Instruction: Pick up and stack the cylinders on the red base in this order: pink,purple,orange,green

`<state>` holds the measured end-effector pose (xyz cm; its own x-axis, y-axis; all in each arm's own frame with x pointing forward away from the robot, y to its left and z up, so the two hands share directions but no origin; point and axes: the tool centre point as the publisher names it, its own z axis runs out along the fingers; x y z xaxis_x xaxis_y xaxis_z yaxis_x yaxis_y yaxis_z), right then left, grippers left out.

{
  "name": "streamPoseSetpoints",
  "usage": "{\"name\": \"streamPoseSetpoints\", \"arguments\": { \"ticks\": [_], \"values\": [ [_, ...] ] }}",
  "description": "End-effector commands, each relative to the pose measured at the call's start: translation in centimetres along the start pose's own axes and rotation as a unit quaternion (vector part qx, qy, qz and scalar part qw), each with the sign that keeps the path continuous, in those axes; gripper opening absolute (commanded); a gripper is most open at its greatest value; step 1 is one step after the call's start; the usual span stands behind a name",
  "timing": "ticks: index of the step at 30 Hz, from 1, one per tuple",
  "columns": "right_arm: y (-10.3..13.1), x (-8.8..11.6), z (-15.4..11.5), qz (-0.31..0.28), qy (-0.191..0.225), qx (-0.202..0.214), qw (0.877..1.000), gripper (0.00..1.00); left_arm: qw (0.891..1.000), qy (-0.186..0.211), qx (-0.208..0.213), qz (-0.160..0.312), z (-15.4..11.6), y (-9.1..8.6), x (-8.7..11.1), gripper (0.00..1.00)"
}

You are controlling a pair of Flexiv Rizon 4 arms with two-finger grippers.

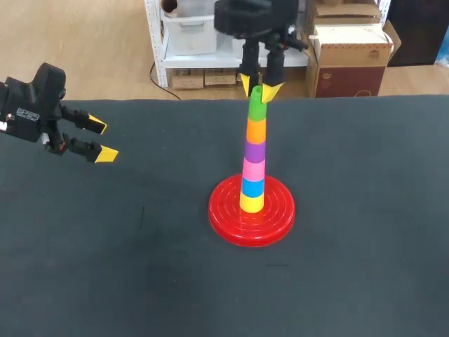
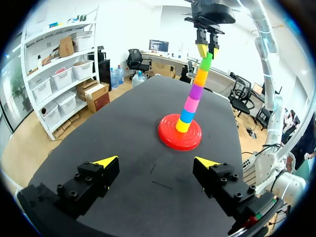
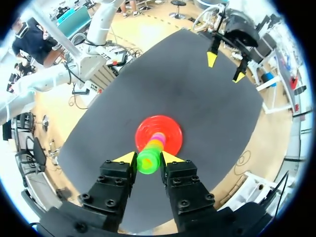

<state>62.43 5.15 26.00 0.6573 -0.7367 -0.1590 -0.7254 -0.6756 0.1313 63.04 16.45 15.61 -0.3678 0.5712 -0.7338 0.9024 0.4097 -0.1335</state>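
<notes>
1. Head view: My right arm [image 1: 256, 21] comes in over the far edge of the counter [image 1: 365, 210]. The right jaws are clamped on the top of the green cylinder [image 1: 257, 105], which caps a tower standing on the red base [image 1: 224, 221]. Below the green, in descending order, sit the orange cylinder [image 1: 256, 131], purple cylinder [image 1: 255, 150], pink cylinder [image 1: 254, 169], a blue cylinder [image 1: 253, 187] and a yellow cylinder [image 1: 252, 202]. My left arm [image 1: 28, 105] hangs above the counter's left side, the left jaws spread apart, well apart from the tower.

2. Left wrist view: The left jaws stand wide above the counter, with nothing between their yellow tips [image 2: 106, 161]. The tower rises ahead of them, with the right jaws pinching its green top.

3. Right wrist view: Seen straight down the tower, the green cylinder sits between my right jaws, both fingers [image 3: 118, 173] against its sides. The red base shows beneath it. The left jaws hang parted over the counter's far side.
</notes>
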Motion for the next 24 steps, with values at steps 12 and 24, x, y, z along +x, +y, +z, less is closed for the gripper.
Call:
{"name": "streamPoseSetpoints", "arguments": {
  "ticks": [12, 24],
  "values": [
    [0.6, 0.0, 3.7, 0.045, 0.008, -0.016, 0.999, 0.00, 1.000, -0.002, 0.000, 0.001, 0.0, 0.0, 0.2, 1.00],
    [0.3, -0.2, 0.6, 0.022, 0.022, 0.029, 0.999, 1.00, 1.000, -0.002, 0.000, 0.001, 0.0, 0.0, 0.2, 1.00]
  ]
}}
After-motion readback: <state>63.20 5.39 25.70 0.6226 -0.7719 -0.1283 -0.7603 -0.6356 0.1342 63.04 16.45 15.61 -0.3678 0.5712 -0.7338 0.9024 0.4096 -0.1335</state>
